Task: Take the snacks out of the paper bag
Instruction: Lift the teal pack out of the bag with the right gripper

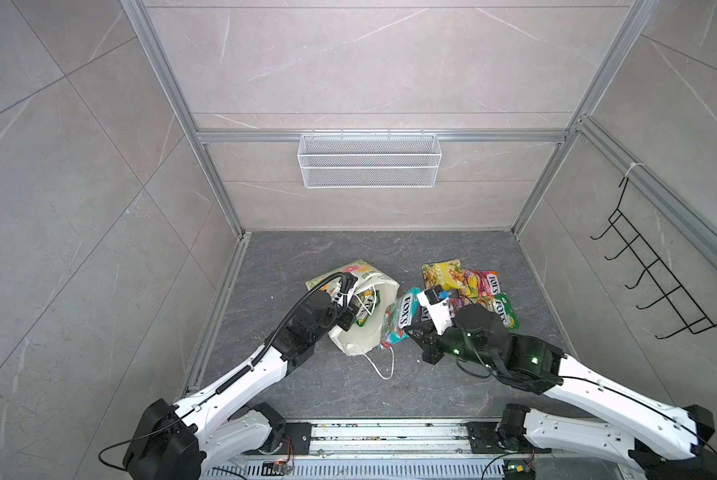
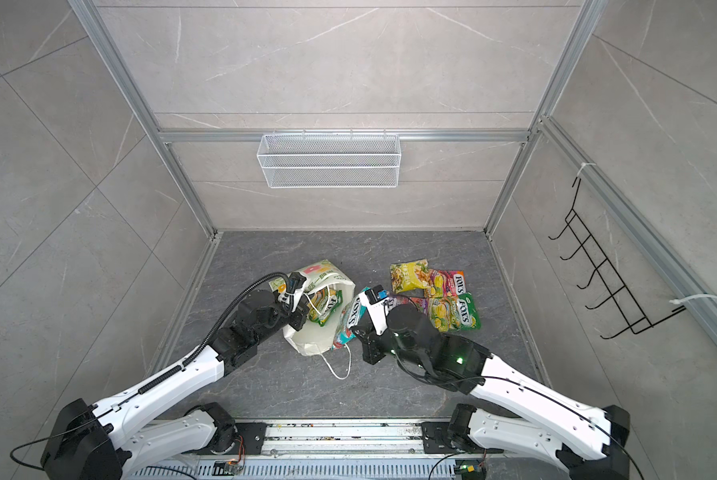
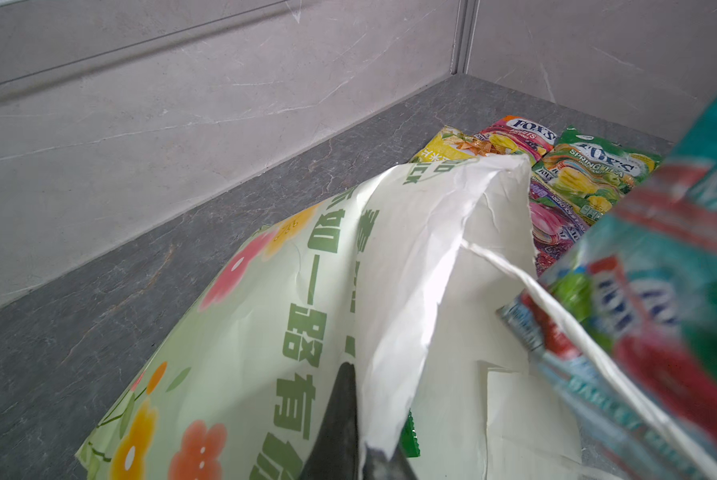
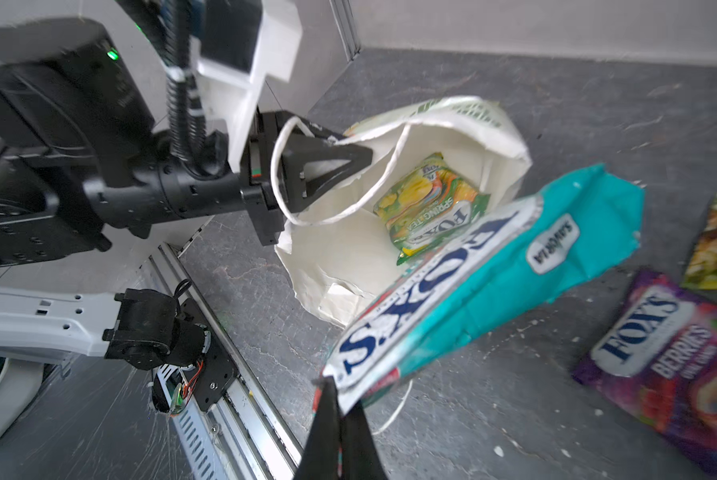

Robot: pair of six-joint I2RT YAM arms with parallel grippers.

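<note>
1. Walls (image 1: 369, 62) of pale grey marbled tile close the cell on three sides, framed by aluminium posts (image 1: 182, 108). The floor (image 1: 307, 257) is dark grey veined stone, and the right wrist view shows pale specks (image 4: 499, 451) on it. Clock hours are read in the top views from the floor's middle, with twelve at the back wall.
2. At nine o'clock the left gripper (image 4: 354, 151) is clamped on the rim of the paper bag (image 1: 359, 347), with one cord handle looped over its fingers.
3. The bag sits just left of the middle with its mouth gaping. A green packet (image 4: 431, 208) lies inside, and the second handle (image 1: 384, 370) trails towards six o'clock.
4. At twelve o'clock a white wire-mesh basket (image 1: 369, 160) hangs on the back-wall rail.
5. At the middle the right gripper (image 4: 340, 399) pinches one end of a teal-red packet (image 4: 494, 266), held outside the bag beside its mouth.
6. At two o'clock four snacks overlap on the floor: a yellow packet (image 1: 442, 272), an orange-pink packet (image 1: 479, 284), a second green packet (image 1: 500, 311) and a purple packet (image 4: 660, 353).
7. At three o'clock a black wire hook rack (image 1: 656, 274) hangs on the right wall.
</note>
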